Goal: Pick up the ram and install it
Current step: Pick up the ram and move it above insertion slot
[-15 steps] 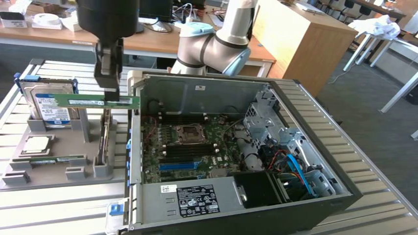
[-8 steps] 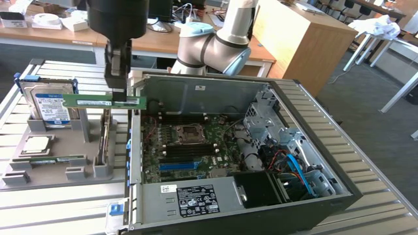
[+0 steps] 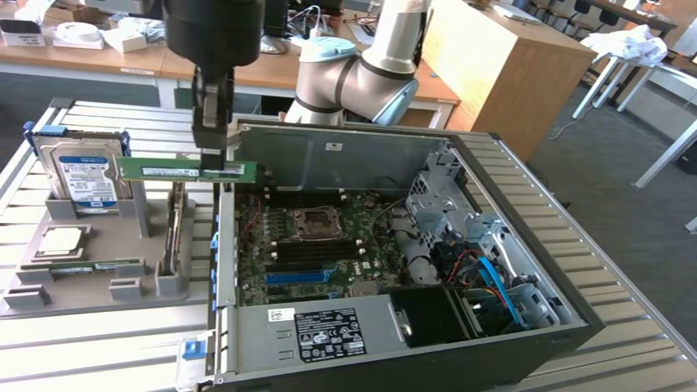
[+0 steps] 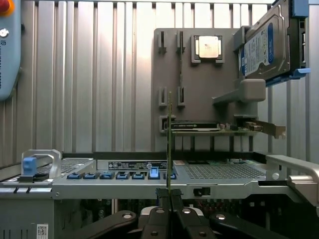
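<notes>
Pincer (image 3: 218, 158) is clamped on the ram (image 3: 163, 169), so pickup's done. It hangs level over the open PC case's (image 3: 326, 159) edge, short of the memory slots (image 3: 296, 276) further inside the case. Seating it is still left.

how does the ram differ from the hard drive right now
The ram is a thin green stick; the hard drive is a thick block with a blue and white label. The ram hangs in the gripper, clear of the gray holder; the hard drive stands slotted in that holder. Both are on edge.
</notes>
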Controlling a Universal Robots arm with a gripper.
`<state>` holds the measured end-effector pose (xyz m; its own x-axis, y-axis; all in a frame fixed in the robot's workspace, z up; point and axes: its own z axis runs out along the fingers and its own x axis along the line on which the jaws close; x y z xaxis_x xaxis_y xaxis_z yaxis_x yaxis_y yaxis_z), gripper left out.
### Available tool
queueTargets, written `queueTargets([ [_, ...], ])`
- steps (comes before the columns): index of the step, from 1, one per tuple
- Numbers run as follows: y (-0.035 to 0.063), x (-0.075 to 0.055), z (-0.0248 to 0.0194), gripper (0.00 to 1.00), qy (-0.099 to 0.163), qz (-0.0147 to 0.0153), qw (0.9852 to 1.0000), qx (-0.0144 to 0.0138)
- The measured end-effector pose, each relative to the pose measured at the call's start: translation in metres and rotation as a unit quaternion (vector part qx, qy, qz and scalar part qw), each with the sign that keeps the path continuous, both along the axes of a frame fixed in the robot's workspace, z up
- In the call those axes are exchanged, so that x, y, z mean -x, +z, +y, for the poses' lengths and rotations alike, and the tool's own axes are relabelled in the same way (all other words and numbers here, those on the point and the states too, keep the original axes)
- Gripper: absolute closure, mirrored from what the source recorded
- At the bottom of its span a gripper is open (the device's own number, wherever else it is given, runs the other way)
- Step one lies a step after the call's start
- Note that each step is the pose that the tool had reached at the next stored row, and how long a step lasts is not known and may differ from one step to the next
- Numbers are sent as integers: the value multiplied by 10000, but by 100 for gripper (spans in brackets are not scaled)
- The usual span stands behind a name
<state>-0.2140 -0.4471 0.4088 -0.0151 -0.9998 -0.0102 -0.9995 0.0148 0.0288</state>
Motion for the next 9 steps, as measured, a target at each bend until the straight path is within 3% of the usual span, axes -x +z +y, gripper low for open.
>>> queueTargets([
  [9, 0, -152, -4, 88, 0, 1, 10000, 0],
])
